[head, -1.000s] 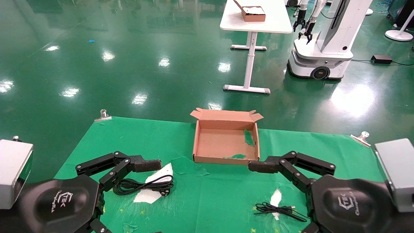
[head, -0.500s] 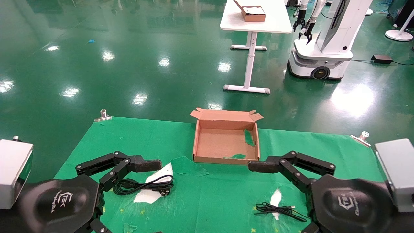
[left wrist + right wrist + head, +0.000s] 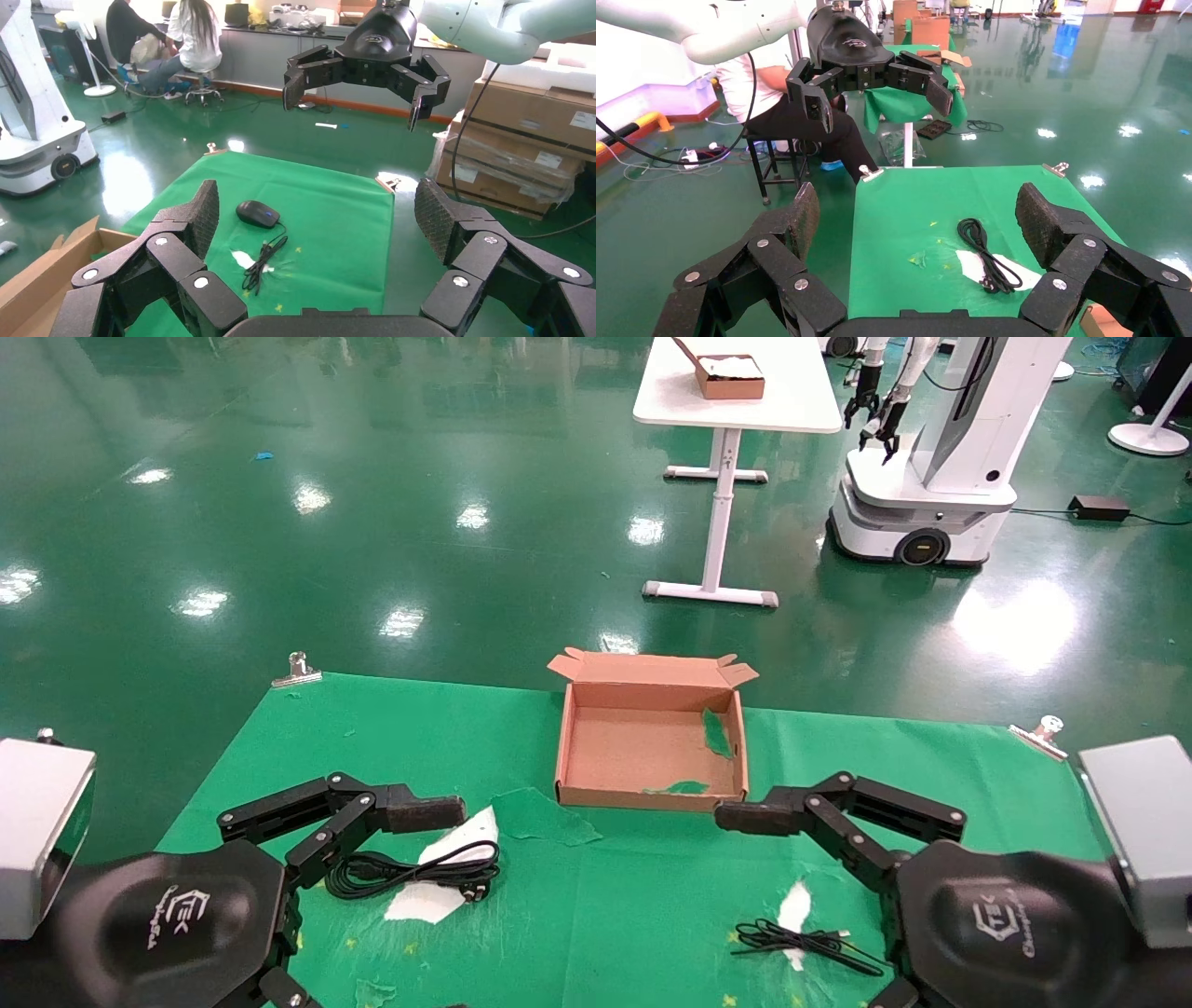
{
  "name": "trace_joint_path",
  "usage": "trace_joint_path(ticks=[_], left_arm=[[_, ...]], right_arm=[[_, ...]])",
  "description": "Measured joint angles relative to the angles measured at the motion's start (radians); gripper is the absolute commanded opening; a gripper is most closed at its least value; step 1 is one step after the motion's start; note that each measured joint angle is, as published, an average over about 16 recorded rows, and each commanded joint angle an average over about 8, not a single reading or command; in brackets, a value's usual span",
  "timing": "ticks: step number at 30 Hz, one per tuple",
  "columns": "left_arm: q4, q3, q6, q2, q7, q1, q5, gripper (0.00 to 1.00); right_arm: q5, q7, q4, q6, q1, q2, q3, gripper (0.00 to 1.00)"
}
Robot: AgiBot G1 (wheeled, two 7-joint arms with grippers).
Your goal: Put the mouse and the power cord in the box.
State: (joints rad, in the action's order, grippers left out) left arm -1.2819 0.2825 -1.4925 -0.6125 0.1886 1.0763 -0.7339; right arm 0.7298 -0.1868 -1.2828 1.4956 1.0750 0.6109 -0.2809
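Observation:
The box (image 3: 652, 795) stands open at the middle of the green table, with green scraps inside. The power cord (image 3: 410, 873) lies coiled to its left, also in the right wrist view (image 3: 989, 256). My left gripper (image 3: 318, 217) hovers open above that cord, its upper finger (image 3: 424, 812) near the box's front left corner. The mouse (image 3: 257, 213) lies on the right side, its thin cable (image 3: 801, 943) bundled beside it; in the head view the mouse itself is hidden behind my right arm. My right gripper (image 3: 919, 214) hovers open there, holding nothing.
Metal clamps (image 3: 296, 668) (image 3: 1043, 728) pin the green cloth at the far corners. White torn patches (image 3: 438, 873) show in the cloth. Beyond the table is shiny green floor, a white table (image 3: 736, 393) carrying another brown box, and another robot (image 3: 931, 477).

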Motion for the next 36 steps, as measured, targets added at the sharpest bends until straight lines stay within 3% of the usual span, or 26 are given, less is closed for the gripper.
trace_joint_path(ticks=[36], left_arm=[[0.0, 0.0, 0.0, 0.0, 0.0, 0.0, 0.0, 1.0]], right_arm=[[0.0, 0.0, 0.0, 0.0, 0.0, 0.0, 0.0, 1.0]])
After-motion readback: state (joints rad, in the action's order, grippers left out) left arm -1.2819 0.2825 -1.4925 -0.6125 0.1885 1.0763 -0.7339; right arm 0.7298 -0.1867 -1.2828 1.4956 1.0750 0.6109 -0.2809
